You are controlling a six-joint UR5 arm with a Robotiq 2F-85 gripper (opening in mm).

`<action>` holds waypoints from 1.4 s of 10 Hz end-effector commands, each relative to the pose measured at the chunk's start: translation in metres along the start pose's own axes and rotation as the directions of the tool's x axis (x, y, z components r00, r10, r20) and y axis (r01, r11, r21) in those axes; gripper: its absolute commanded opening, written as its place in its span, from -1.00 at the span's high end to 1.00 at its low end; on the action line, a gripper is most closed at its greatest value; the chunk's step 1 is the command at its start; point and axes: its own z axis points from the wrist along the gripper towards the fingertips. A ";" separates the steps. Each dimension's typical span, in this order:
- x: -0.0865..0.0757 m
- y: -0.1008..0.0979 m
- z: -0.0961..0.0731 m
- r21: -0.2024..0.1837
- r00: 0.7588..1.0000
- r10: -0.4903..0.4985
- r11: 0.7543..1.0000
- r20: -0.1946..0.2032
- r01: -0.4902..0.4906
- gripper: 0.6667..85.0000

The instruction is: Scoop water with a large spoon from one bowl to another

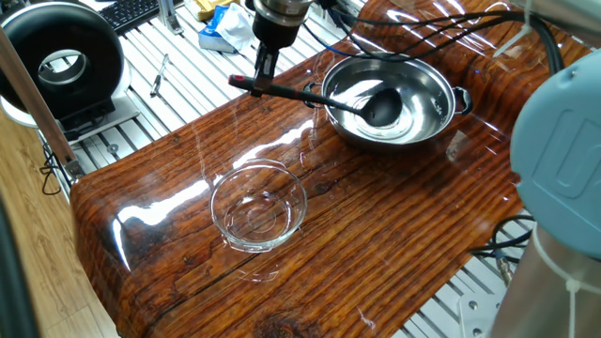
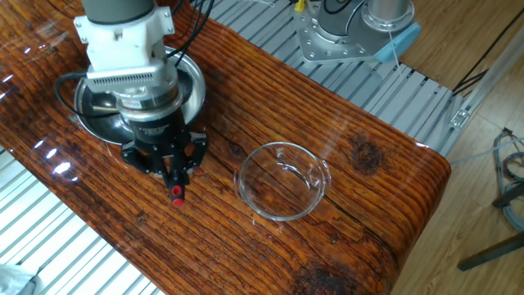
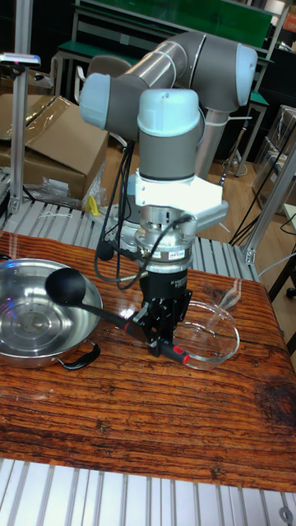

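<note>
My gripper [image 3: 161, 345] pinches the ladle [image 3: 99, 308] near its red tip, cup raised over the steel bowl [image 1: 427, 99]. Glass bowl [image 1: 258, 207] sits apart on glossy wood table [image 1: 394, 235] w/ slatted metal bench [image 2: 49, 238] beneath; cardboard box [image 3: 53, 144] behind.

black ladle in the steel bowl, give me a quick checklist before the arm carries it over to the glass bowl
1. Grip: the tool is closed on the long black ladle's handle near its red tip. Ok.
2. Cup position: the ladle's cup sits over the wide shiny steel bowl. Ok.
3. Water in the cup: cannot tell.
4. Ladle level: handle clearly tilted in the tall fixed view. Not level.
5. Target: the small clear glass bowl stands upright on the glossy wooden table. Ok.
6. Path between the bowls: bare wood. Ok.
</note>
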 end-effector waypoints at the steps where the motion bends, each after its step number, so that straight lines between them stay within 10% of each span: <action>1: 0.007 0.021 -0.023 -0.078 0.996 0.076 0.994 0.050 -0.072 0.99; 6: 0.035 -0.011 -0.021 -0.090 0.999 0.002 0.996 0.042 0.002 0.99; 14: 0.046 0.008 -0.017 -0.289 0.994 0.044 0.957 0.097 -0.014 0.99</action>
